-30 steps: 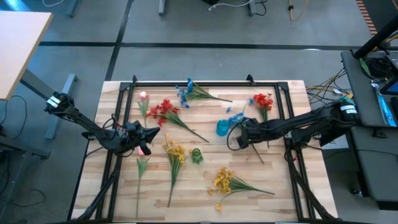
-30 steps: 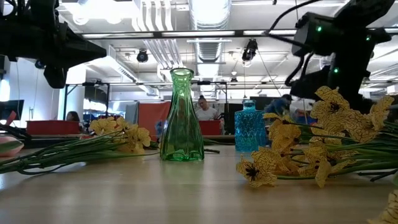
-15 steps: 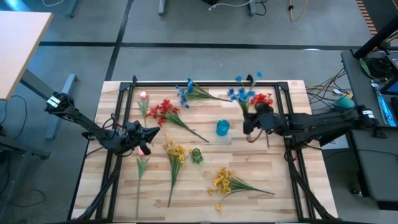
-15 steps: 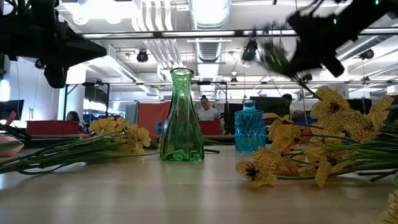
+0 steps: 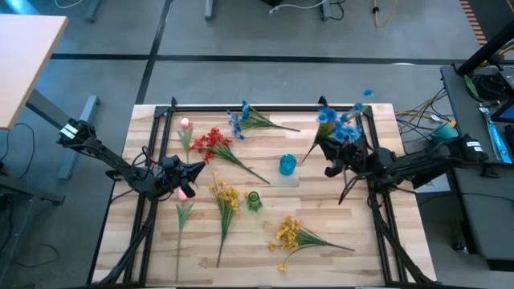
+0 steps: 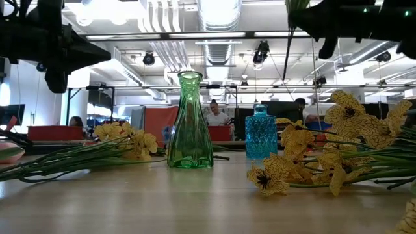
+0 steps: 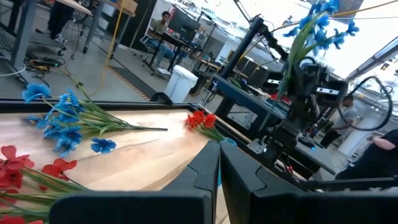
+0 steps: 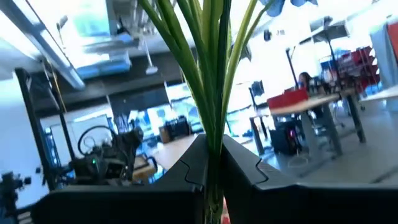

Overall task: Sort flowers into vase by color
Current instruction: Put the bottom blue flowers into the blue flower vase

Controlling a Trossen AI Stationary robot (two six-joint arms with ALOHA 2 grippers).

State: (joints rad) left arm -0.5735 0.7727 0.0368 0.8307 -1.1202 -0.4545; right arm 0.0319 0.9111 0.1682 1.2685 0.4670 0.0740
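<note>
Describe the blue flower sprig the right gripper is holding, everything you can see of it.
The blue flower sprig is an artificial bunch: several thin green stems topped with small bright blue blooms. The right gripper is shut on the stems, holding it lifted off the table, near the blue vase but not in it. In the right wrist view the stems run up from between the dark fingers and fan apart toward the blooms. In the left wrist view the blooms stand above the gripper. Nothing else touches it.

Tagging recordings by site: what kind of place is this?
Probably an open-plan robotics lab or workshop: exposed ceiling ducts above, desks with people behind the wooden table, cables across the floor.
</note>
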